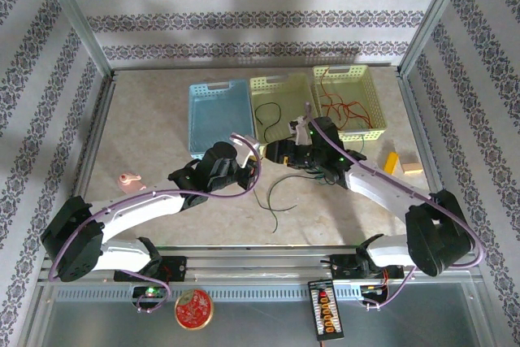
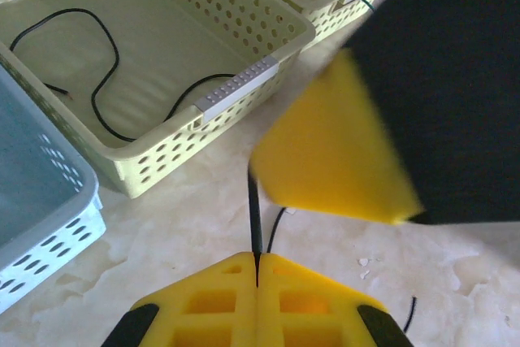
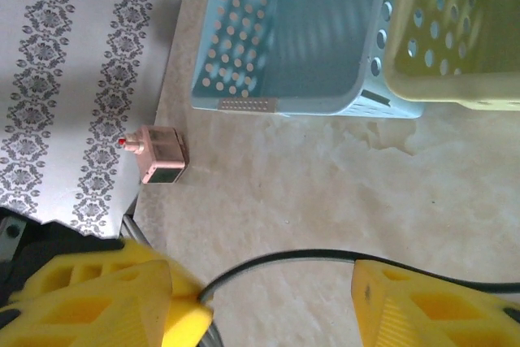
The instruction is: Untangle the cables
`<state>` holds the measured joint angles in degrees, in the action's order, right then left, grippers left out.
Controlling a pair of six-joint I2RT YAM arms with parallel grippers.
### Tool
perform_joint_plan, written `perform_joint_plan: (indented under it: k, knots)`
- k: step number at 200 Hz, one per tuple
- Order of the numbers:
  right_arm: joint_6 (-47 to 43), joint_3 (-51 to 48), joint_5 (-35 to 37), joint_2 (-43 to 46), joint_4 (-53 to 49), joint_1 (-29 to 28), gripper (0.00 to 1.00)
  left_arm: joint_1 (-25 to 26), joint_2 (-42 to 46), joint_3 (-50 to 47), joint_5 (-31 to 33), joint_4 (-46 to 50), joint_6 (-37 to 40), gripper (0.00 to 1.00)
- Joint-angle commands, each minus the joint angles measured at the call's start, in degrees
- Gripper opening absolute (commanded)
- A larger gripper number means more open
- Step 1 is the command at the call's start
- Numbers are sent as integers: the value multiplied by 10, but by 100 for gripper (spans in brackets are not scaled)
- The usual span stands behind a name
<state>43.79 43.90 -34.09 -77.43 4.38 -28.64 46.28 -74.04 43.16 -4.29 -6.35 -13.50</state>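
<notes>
A loose black cable [image 2: 253,209] rises off the marble-patterned table [image 2: 162,233] and ends in the seam between the yellow fingers of the left gripper [image 2: 257,270], which are pressed tightly together on it. One yellow finger of the other arm hangs just above this cable.

In the right wrist view a black strand [image 3: 301,256] crosses the gap of the right gripper [image 3: 276,298]. Its fingers [image 3: 106,298] stand well apart on either side of the strand and do not pinch it. I cannot tell whether this is the same cable that the left gripper holds.

From above, the two grippers meet near the middle of the table, just in front of the baskets. Thin dark strands [image 1: 276,201] trail from there over the table toward the near edge.

A second black cable [image 2: 97,79] lies in loose curves on the floor of the middle pale-yellow basket [image 2: 244,87]. Red cables [image 1: 341,109] lie tangled in the right-hand pale-yellow basket [image 1: 370,123]. A light blue basket [image 1: 203,119] sits beside the middle one, on its left.

A small pink object [image 3: 158,154] rests near the table's left edge, well apart from the cables. A yellow block [image 1: 392,162] and a tan block [image 1: 411,165] lie beside the right arm.
</notes>
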Motion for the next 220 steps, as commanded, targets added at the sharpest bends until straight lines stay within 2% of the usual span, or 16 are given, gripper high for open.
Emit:
perform_joint_plan:
  k: [1, 104, 117, 139, 165, 200, 220]
  knots:
    - [21, 18, -16, -13, 30, -2, 60, 9, -2, 11, 1, -40, 0, 0]
    - [38, 27, -35, -39, 43, -2, 57, 25, -19, 17, 7, -54, 10, 0]
    - [40, 29, -38, -43, 44, -2, 50, 26, -20, 16, 8, -56, 12, 0]
    - [43, 31, -45, -49, 49, -2, 26, 28, -22, 16, 10, -61, 12, 0]
    - [43, 29, -43, -43, 48, -2, 9, 29, -24, 14, 15, -64, 13, 0]
    - [43, 17, -23, -19, 42, 7, 3, 29, -17, 6, 33, -74, 4, 0]
    - [46, 5, -13, 13, 40, 28, 2, 25, -1, -9, 60, -88, -19, 40]
